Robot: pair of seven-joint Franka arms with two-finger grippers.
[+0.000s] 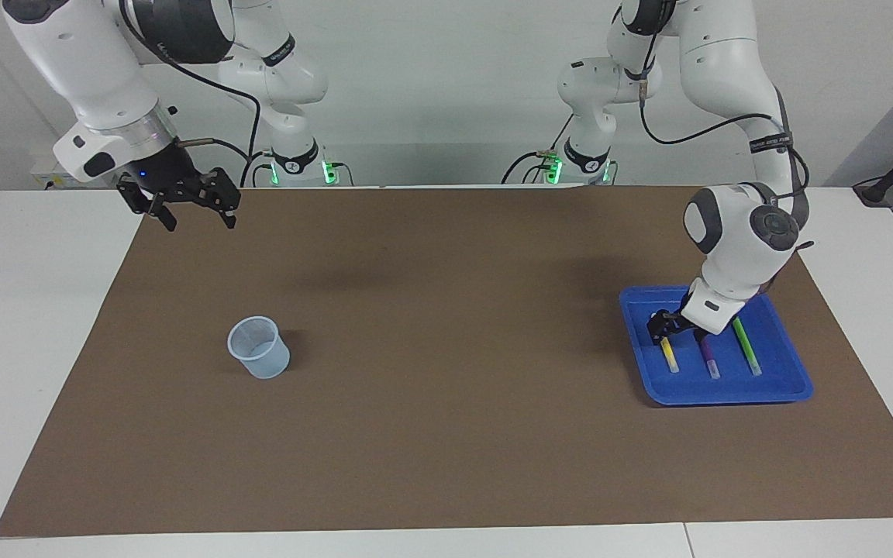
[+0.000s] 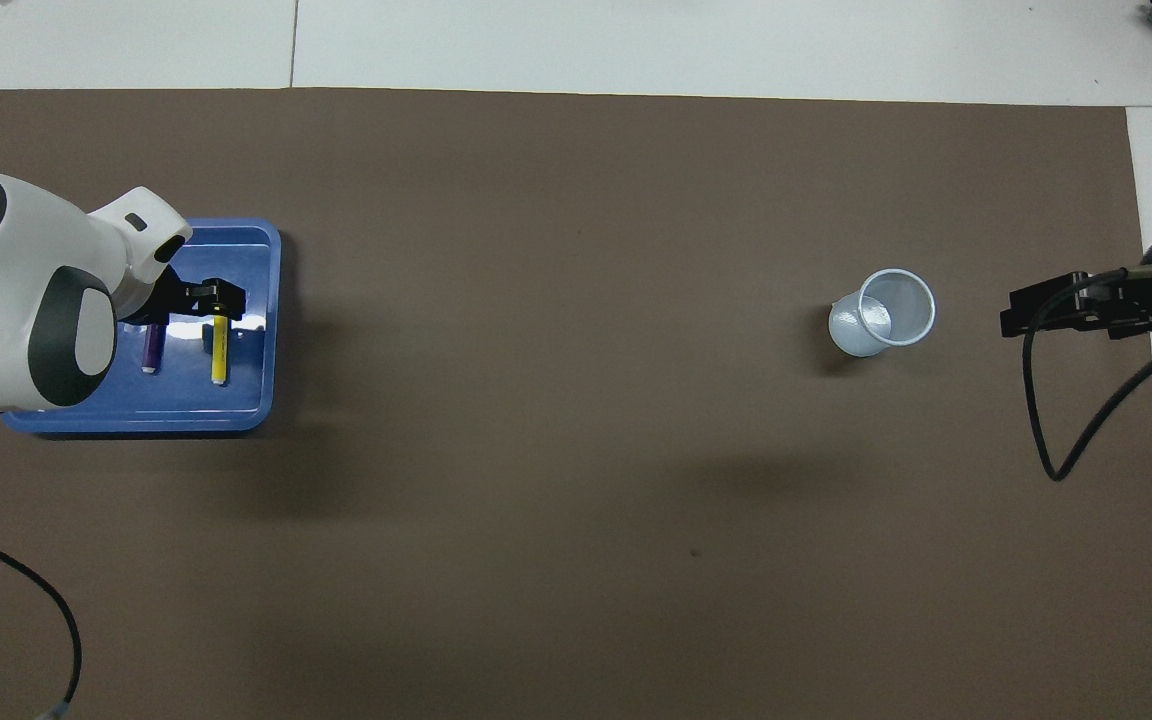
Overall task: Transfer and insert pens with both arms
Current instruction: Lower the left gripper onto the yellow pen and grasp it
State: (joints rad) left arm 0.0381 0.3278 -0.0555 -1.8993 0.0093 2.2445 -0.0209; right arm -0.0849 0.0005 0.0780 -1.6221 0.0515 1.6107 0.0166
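Over the bench's right-arm end, right pincer (image 1: 197, 219): waiting, jaws standing wide.
Yellow pen (image 1: 670, 356): lying in the blue tray (image 1: 725, 391), long axis running toward the robots.
Left pincer (image 1: 677, 335): hanging low, jaws wide, over that pen's end away from the robots; the nearer arm.

Glossy blue plastic tray (image 2: 256, 330); translucent plastic cup (image 1: 259, 348); matt brown mat (image 1: 446, 325)
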